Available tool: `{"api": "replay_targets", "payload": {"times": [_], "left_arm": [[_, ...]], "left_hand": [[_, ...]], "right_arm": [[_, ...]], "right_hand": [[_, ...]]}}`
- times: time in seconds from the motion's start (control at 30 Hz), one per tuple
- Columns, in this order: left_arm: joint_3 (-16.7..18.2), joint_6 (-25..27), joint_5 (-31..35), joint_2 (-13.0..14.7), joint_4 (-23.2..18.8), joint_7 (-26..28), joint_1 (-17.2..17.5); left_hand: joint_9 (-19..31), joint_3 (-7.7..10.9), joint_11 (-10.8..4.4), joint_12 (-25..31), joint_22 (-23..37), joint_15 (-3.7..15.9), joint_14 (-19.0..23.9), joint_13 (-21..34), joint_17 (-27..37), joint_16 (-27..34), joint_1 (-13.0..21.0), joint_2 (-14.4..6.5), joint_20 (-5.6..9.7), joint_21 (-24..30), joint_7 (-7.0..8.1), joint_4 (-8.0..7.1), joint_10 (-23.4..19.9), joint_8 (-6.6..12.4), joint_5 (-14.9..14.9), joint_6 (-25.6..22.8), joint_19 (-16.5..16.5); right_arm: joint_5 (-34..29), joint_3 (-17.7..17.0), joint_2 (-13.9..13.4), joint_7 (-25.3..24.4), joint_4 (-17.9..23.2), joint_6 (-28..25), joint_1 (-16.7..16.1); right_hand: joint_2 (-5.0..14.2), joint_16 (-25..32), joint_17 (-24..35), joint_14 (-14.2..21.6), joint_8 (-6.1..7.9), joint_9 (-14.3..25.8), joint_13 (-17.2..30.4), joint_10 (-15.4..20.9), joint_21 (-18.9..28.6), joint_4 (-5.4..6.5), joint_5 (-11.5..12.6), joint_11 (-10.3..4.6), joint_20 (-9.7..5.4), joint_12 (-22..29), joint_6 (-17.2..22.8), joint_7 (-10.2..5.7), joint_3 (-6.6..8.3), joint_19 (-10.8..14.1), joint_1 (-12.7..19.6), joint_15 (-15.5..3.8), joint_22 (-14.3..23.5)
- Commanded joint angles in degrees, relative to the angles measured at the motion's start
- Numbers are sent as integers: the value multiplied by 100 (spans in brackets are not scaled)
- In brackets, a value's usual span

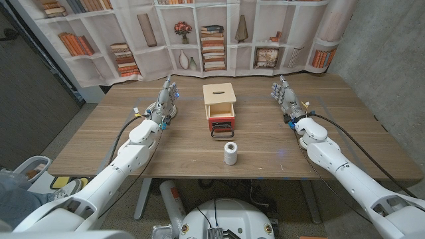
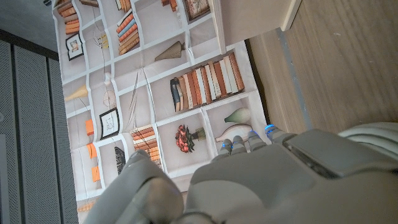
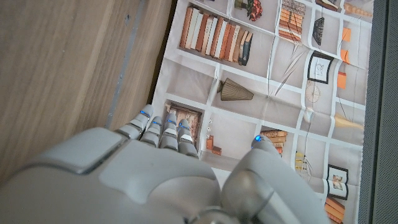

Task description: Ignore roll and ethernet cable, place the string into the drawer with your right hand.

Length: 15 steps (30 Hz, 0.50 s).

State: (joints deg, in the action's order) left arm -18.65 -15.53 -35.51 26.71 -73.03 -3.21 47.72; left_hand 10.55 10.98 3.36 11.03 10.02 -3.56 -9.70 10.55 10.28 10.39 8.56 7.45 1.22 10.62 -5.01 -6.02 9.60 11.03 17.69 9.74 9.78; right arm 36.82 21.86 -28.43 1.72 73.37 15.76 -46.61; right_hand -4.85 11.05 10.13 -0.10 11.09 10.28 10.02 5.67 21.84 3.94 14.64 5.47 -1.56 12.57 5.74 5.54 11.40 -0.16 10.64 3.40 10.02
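- Since nothing is grasped yet, the right robot hand (image 1: 286, 97) stands with fingers apart, right of the drawer box (image 1: 219, 107); the left robot hand (image 1: 167, 99) mirrors it, empty.
- No string is discernible (perhaps too small); a roll (image 1: 230, 153) stands just before the box on the tabletop (image 1: 345, 143).

A white roll (image 1: 230, 153) stands upright near the table's (image 1: 99, 143) front edge, at its middle. Behind the table's far edge hangs a printed bookshelf backdrop (image 1: 126, 40) with books and vases.
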Motion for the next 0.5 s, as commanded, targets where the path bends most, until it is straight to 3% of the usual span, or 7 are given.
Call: {"api": "replay_targets", "payload": {"times": [0.03,0.5], "left_arm": [[585,336,522,-506,100,-351,34],[942,594,1002,-798,-32,-512,69]], "left_hand": [[11,36,6,42,28,-2,-688,9,8,23,76,-17,-3,31,-8,2,410,40,40,422,737],[12,33,16,51,28,-4,-679,9,7,27,115,-45,-7,43,-9,18,395,42,70,409,729]], "right_arm": [[-13,33,117,57,-194,-28,140],[-41,-39,78,-36,68,103,-33]], "right_hand": [[-12,23,21,-1,30,27,27,24,34,4,26,36,-97,32,37,17,42,6,44,49,9],[14,36,20,90,30,28,30,148,9,-26,35,2,-93,59,64,-9,43,89,76,21,11]]}}
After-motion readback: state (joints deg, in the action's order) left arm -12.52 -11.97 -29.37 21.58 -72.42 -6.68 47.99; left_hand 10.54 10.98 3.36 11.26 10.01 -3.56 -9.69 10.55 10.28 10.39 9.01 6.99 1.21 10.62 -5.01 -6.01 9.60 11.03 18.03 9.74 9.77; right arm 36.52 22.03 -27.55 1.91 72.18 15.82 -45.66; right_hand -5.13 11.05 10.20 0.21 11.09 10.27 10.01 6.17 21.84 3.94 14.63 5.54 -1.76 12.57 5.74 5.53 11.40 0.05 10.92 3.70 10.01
